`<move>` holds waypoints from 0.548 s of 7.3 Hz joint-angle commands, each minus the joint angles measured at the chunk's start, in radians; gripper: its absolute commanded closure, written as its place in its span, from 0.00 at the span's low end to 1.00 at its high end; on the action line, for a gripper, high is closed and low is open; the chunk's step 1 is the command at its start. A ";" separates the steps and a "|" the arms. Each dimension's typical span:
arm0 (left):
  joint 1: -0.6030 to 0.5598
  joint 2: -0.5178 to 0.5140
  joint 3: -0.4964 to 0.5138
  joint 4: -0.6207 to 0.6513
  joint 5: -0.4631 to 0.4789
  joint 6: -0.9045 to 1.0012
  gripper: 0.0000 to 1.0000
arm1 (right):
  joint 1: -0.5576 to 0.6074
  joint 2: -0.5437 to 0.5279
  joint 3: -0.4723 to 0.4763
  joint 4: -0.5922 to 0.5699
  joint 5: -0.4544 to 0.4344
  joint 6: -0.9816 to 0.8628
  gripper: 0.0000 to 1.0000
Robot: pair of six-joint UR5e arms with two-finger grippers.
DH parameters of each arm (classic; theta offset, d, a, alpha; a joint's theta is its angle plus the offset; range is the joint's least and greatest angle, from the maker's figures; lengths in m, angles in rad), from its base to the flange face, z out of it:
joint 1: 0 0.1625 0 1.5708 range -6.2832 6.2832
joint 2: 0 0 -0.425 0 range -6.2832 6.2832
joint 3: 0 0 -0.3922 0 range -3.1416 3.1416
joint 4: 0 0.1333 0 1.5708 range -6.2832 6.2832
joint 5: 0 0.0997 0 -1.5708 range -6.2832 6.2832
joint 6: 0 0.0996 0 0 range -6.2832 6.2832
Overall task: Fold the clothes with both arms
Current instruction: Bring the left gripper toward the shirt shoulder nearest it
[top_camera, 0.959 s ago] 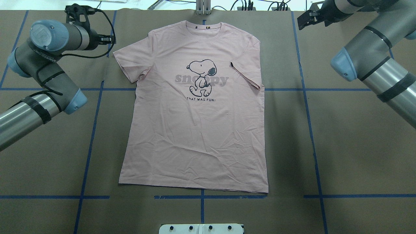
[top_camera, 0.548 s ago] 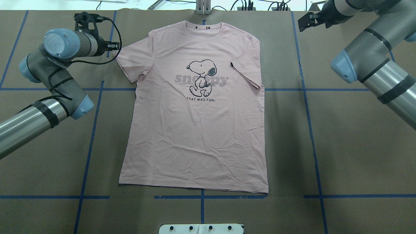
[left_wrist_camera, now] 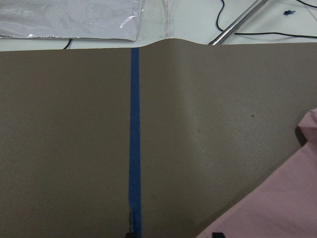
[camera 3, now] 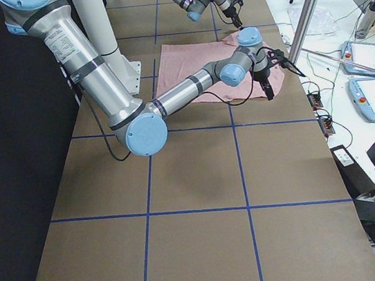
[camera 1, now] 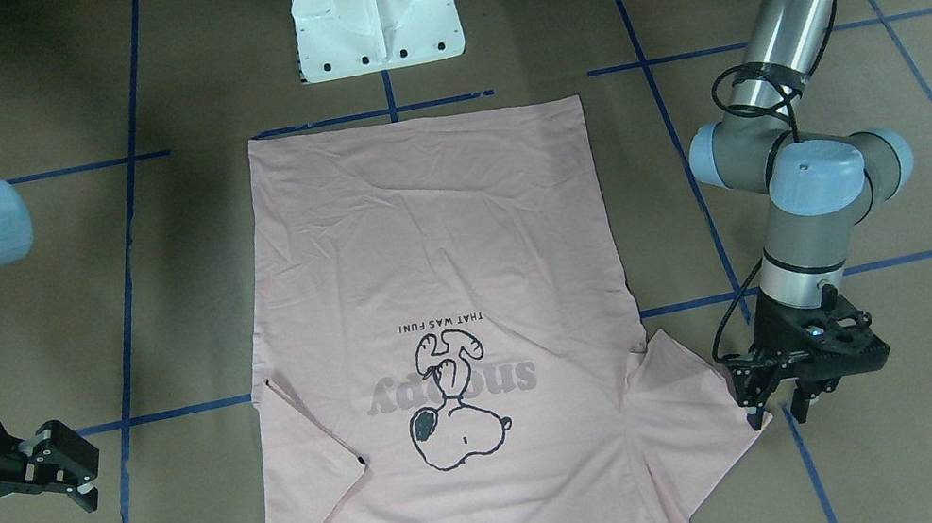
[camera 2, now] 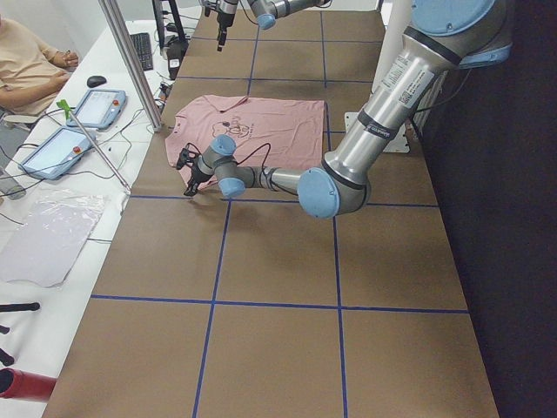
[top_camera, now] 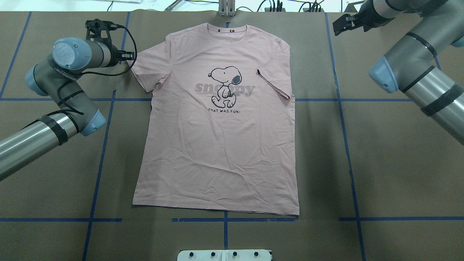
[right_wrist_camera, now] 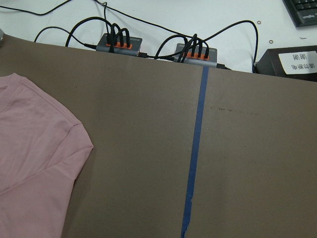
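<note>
1. The left arm (top_camera: 54, 127) comes in low over the table (top_camera: 398, 163), which is brown paper crossed by blue tape lines (top_camera: 99, 159). Its wrist is bent toward the shirt.
2. The left gripper (camera 1: 777, 415) points down at the outer tip of the spread sleeve (top_camera: 148, 69). Its jaws stand a narrow way apart and grip nothing. The left wrist view shows the sleeve's edge low at the right, next to bare paper. Whether the gripper touches the cloth I cannot tell.
3. The T-shirt (top_camera: 217, 156) lies flat in the middle of the table, print side up. Its hem is toward the white base (camera 1: 374, 9) and its collar (top_camera: 227, 28) is at the far edge.
4. The dog print (top_camera: 224, 85) sits on the chest over grey lettering. The lower body of the shirt is lightly creased.
5. The other sleeve (top_camera: 275, 85) is folded in over the chest. A small black tag (top_camera: 258, 71) is at its inner corner.
6. The right gripper (camera 1: 90, 479) hangs to the right of the collar, well apart from the shirt. Its jaws are wide and empty. The right wrist view shows only the shirt's shoulder at the left, then bare paper and one tape line.
7. The right arm (top_camera: 417, 61) slants in from the right edge, above the table.
</note>
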 commanded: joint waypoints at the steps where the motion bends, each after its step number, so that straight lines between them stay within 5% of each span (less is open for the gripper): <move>1: 0.008 -0.003 0.001 -0.002 0.000 0.001 0.50 | 0.001 -0.001 -0.001 0.000 0.000 0.000 0.00; 4: 0.011 -0.003 0.001 -0.002 0.000 0.004 0.54 | 0.001 -0.002 -0.004 0.000 -0.005 -0.002 0.00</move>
